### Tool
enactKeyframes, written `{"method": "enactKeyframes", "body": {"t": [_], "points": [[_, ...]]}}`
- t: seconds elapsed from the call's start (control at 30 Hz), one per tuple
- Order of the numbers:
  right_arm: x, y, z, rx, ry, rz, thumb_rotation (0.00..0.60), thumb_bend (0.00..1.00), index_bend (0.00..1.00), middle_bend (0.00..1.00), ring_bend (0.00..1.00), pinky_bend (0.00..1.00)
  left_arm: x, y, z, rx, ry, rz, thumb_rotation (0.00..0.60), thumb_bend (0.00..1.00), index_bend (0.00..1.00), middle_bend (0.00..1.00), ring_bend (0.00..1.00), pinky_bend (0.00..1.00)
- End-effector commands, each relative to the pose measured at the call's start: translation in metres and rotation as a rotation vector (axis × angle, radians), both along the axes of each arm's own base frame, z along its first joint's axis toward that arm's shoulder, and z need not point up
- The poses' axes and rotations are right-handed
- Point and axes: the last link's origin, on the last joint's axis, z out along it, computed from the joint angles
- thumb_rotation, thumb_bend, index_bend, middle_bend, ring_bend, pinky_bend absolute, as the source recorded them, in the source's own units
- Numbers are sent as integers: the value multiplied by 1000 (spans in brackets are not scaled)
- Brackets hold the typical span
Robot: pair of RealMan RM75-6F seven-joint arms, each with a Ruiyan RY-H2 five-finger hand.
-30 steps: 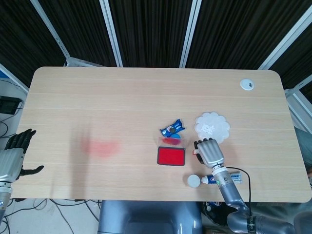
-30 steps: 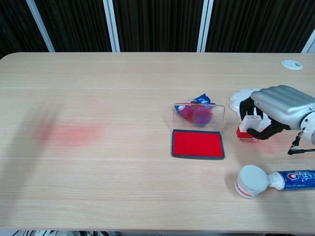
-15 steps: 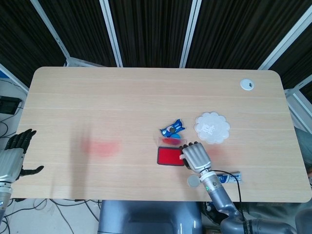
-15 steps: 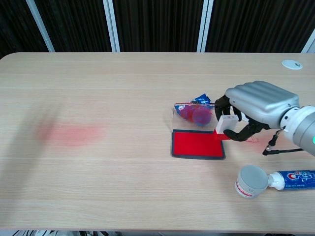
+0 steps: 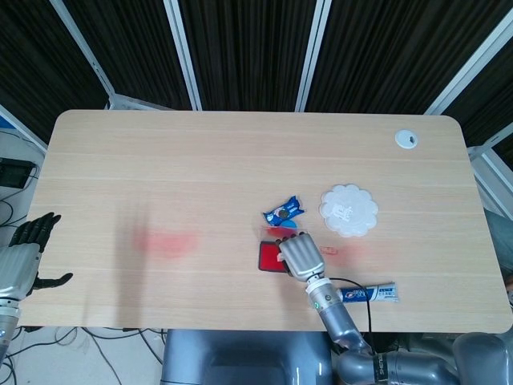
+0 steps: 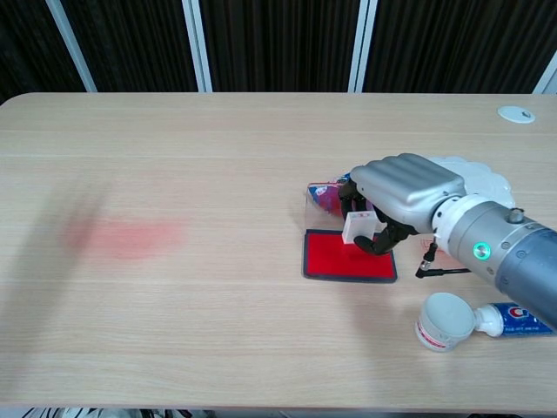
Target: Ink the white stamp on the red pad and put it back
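Right hand positioned over the red pad, fingers curled around the white stamp and gripping it. Stamp held upright, its lower end at the pad's surface near the middle; actual contact cannot be confirmed from the chest view. In the head view, right hand covers only the right part of the pad, stamp hidden beneath it.

Left hand seen at the far left edge of the head view, off the table, holding nothing, fingers spread apart.

Clear lid of the pad standing open just behind it, purple and red marks showing through. Blue wrapped sweet lying just beyond the pad. White scalloped coaster to the right of the sweet, well clear of the pad. Toothpaste tube lying near the front edge, right of the pad, wide white cap end facing the pad. Faint reddish stain on the tabletop, well to the left.
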Motion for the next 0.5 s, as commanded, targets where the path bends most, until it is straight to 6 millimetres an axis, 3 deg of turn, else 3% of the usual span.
{"method": "enactKeyframes", "body": {"t": [0.03, 0.5], "points": [[5, -4, -6, -1, 6, -2, 600, 702, 791, 660, 534, 540, 0, 0, 0, 0, -3, 1, 600, 0, 0, 0, 0, 0], [5, -4, -25, 15, 33, -30, 600, 704, 794, 662, 536, 540, 1, 0, 0, -14, -16, 9, 600, 0, 0, 0, 0, 0]]}}
